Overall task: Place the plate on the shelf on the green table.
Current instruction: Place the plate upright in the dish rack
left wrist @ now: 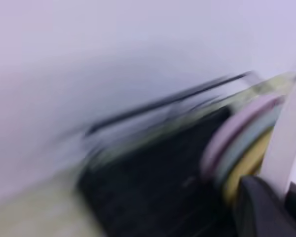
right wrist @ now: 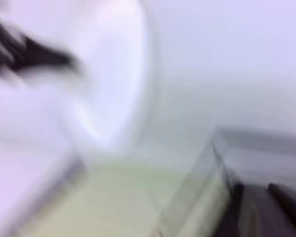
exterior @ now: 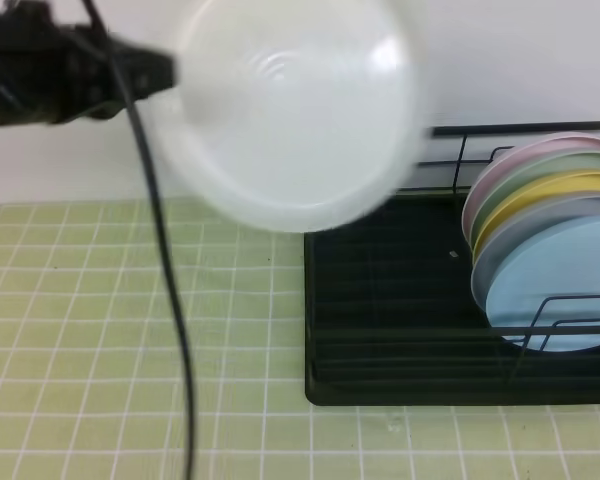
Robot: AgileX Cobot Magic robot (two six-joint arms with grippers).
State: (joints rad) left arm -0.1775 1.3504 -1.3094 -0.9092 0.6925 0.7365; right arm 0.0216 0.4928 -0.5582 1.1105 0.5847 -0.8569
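Note:
The white plate (exterior: 295, 110) is held up in the air on edge, its face to the camera, left of and above the black wire shelf (exterior: 380, 300), which stands on the green table (exterior: 130, 330). My left gripper (exterior: 168, 72) comes in from the upper left and is shut on the plate's left rim. In the blurred left wrist view the plate's edge (left wrist: 286, 138) stands beside a dark finger (left wrist: 259, 207). The blurred right wrist view shows the plate (right wrist: 113, 74) at the upper left and dark shapes of my right gripper (right wrist: 269, 210) at the bottom right; its state is unclear.
Several coloured plates (exterior: 545, 250), pink, green, yellow, grey and light blue, stand on edge in the shelf's right part. A black cable (exterior: 170, 300) hangs from the left arm across the tiles. A white wall lies behind.

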